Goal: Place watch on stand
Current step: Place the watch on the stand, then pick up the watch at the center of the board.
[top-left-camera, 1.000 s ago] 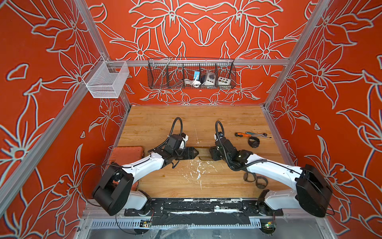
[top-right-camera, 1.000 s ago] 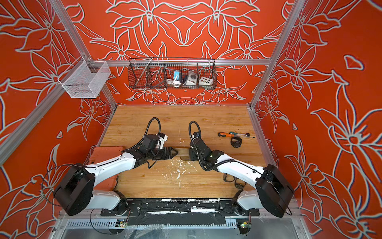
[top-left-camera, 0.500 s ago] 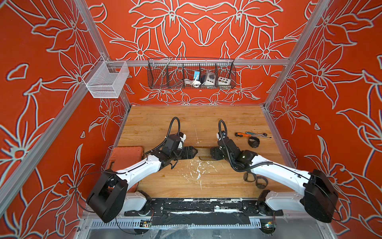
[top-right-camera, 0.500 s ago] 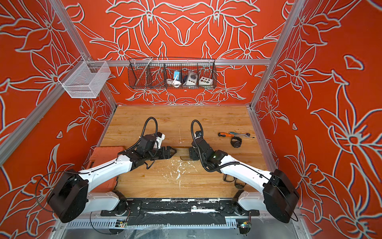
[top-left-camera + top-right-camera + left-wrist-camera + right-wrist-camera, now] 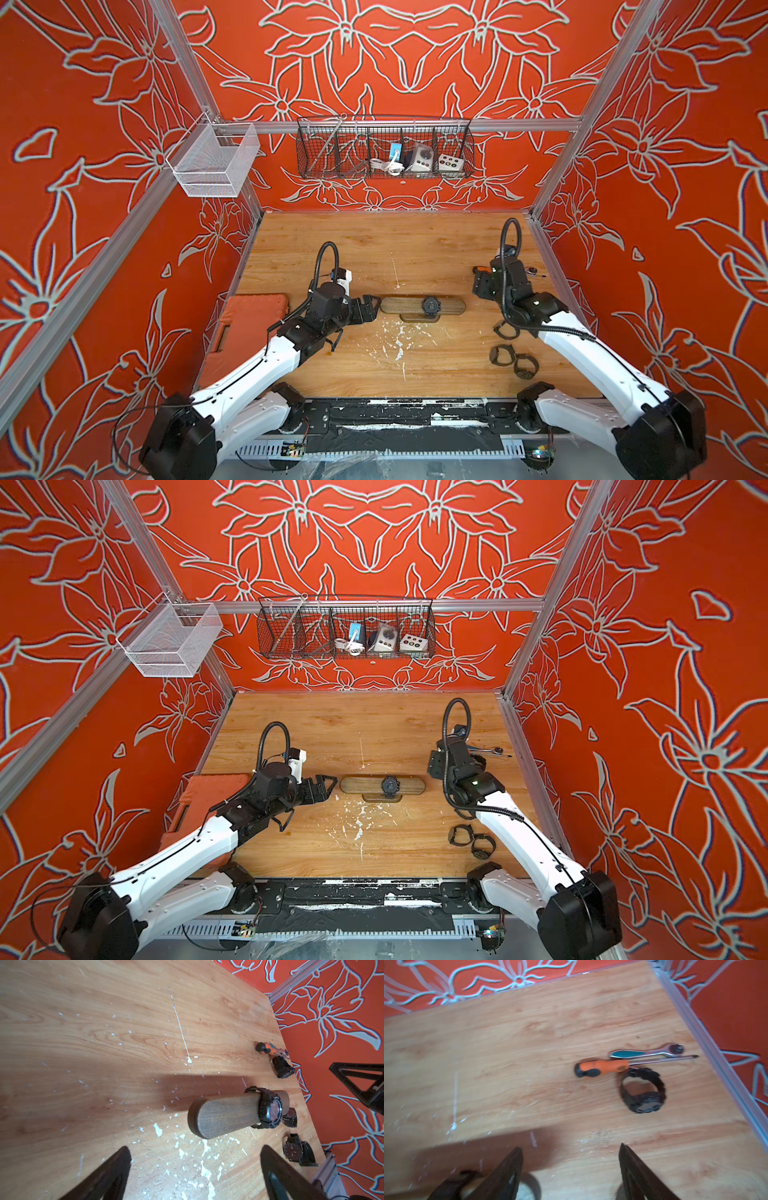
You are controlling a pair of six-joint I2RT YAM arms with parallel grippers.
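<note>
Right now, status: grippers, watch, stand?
Left gripper open, empty, just off stand end. Right gripper open, empty, apart from stand. Watch wrapped around stand bar. Spare watches aside, nothing blocking.

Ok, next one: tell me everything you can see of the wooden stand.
The stand is a long dark-brown wooden bar with rounded ends. It lies level over a smaller oval wooden base, which rests on the table near its middle. A black watch is strapped around the bar, face up, just past the bar's middle toward the robot's right. The open left gripper sits just off the other end without touching it.
</note>
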